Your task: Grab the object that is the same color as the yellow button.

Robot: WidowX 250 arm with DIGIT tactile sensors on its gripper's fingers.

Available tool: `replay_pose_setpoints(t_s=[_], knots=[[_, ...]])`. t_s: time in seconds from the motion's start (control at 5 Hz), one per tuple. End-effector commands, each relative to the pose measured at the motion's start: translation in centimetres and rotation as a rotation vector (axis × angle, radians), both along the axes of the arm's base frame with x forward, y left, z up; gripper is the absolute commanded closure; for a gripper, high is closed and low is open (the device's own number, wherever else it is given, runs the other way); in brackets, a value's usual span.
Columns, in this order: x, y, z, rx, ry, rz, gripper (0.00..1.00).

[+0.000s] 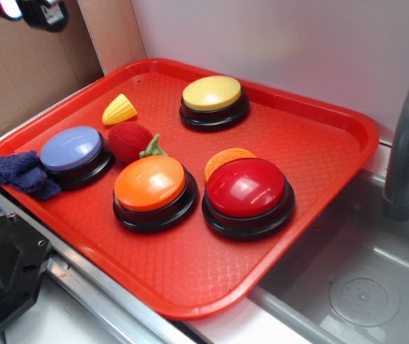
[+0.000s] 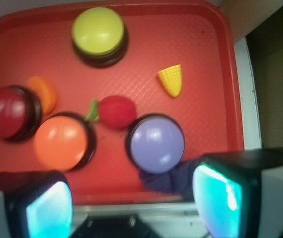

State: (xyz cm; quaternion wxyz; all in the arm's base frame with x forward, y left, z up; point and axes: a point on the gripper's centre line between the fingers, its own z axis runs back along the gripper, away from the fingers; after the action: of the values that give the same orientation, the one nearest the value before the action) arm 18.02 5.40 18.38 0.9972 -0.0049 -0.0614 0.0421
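Corn piece (image 1: 119, 110), a small yellow ridged cone, lies on its side on the red tray (image 1: 319, 136) near the tray's far left edge in the exterior view, its narrow tip pointing down and to the left and its wide cut end toward the yellow button (image 1: 212, 94); its long axis runs roughly diagonal across the tray. It touches nothing, with a red strawberry toy (image 1: 130, 140) just beside it toward the front and the yellow button apart to its right. In the wrist view the corn piece (image 2: 171, 80) sits right of centre, wide end up, narrow end down. Blue (image 1: 71, 149), orange (image 1: 150, 183) and red (image 1: 246, 188) buttons fill the tray's front half, an orange ridged slice (image 1: 223, 158) tucked behind the red one, and a dark blue cloth (image 1: 18, 174) drapes over the tray's left edge. The end effector (image 2: 131, 203) hangs above the tray's near edge, fingers (image 2: 49, 208) spread wide apart and holding nothing.
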Motion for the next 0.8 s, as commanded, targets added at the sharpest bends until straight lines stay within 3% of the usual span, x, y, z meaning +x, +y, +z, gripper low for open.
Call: replay_pose_setpoints(t_s=[0.0, 0.4, 0.6], knots=[[3.5, 2.7, -3.1, 0.023, -0.104, -0.046, 0.00], [5.3, 4.0, -6.9, 0.075, -0.167, -0.128, 0.00], [6.7, 4.9, -9.3, 0.096, -0.160, -0.156, 0.00]])
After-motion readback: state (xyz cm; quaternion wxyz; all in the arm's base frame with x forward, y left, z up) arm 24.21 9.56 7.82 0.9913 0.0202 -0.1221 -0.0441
